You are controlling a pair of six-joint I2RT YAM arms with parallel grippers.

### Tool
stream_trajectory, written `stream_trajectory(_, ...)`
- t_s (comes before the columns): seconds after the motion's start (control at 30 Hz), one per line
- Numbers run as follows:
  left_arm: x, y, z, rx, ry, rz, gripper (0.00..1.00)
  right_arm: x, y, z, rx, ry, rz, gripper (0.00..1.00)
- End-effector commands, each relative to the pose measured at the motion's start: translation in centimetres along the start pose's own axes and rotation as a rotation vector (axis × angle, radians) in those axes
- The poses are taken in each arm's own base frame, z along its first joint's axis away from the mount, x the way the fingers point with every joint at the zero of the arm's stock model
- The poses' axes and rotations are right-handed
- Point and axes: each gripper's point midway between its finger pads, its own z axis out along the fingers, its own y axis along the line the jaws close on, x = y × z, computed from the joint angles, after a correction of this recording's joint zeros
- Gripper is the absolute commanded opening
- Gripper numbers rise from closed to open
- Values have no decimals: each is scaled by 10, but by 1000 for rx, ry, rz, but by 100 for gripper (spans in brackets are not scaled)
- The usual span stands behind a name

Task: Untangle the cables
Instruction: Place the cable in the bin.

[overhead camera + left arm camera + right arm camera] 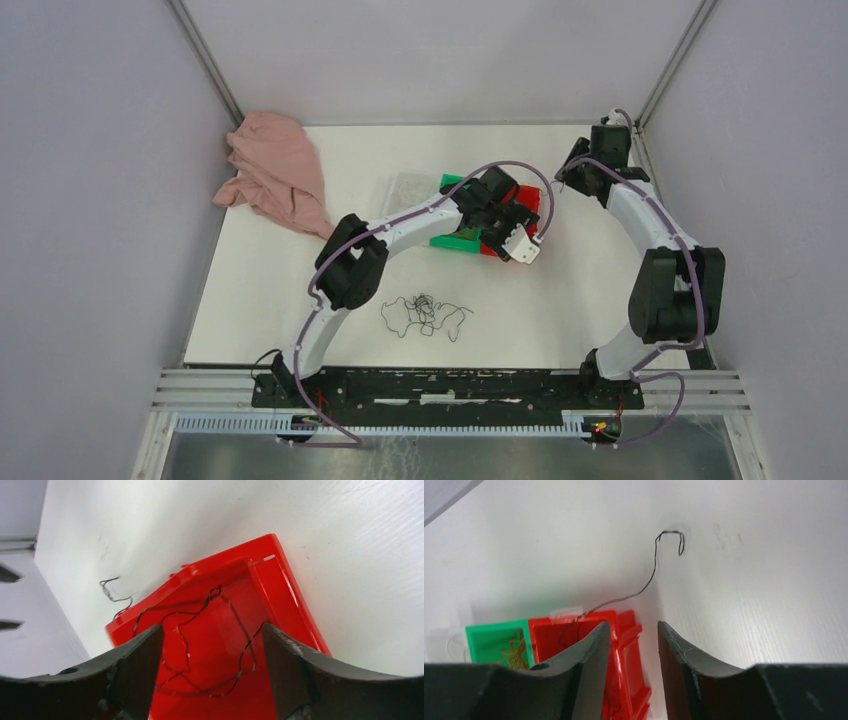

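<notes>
Rail [450,385], white table [590,300], cables [425,315], grey walls [90,220]

The red bin [280,595] is glossy, smooth plastic, with bright reflections along its rim. The green bin [489,640] just left of it is plastic too, and duller. A clear bin [405,187] further left is translucent plastic.

The black cable [185,630] in the red bin is hair-thin with a faint sheen. The tangled cables [425,315] near the arms are too fine to tell more.

The table [350,555] is white and matt, with faint marks.

The left gripper [212,627] has fingers [135,670] of dark grey, matt, grainy material. The right gripper [633,625] has similar fingers [684,655].

The pink cloth [275,175] at far left is soft and crumpled. The rails [210,390] at the near edge are bare metal.
</notes>
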Motion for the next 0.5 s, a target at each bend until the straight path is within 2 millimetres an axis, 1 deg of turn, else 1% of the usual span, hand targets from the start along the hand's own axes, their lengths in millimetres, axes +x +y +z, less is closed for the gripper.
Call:
stream_trajectory(0.0,-46,29,-68,-58,-33,-18,83,-28,-16,31,120,-21,28,47)
stream_trajectory(0.03,-48,28,-75,-54,-25,-26,89,-27,-21,43,155,0,16,47)
stream_trajectory(0.13,-51,27,-93,-55,0,-57,92,-30,-37,66,248,13,-21,48)
stream_trajectory(0.23,-56,33,-117,-84,15,-106,93,-34,-47,83,306,26,-36,49)
stream_trajectory(0.3,-58,36,-135,-100,26,-159,95,-33,-48,97,320,44,-41,49)
stream_trajectory(0.33,-57,36,-145,-106,38,-191,100,-33,-49,103,329,57,-47,49)
stream_trajectory(0.4,-54,40,-165,-130,58,-264,99,-31,-51,113,345,86,-61,48)
stream_trajectory(0.47,-45,46,-186,-168,71,-383,99,-28,-51,121,338,103,-68,47)
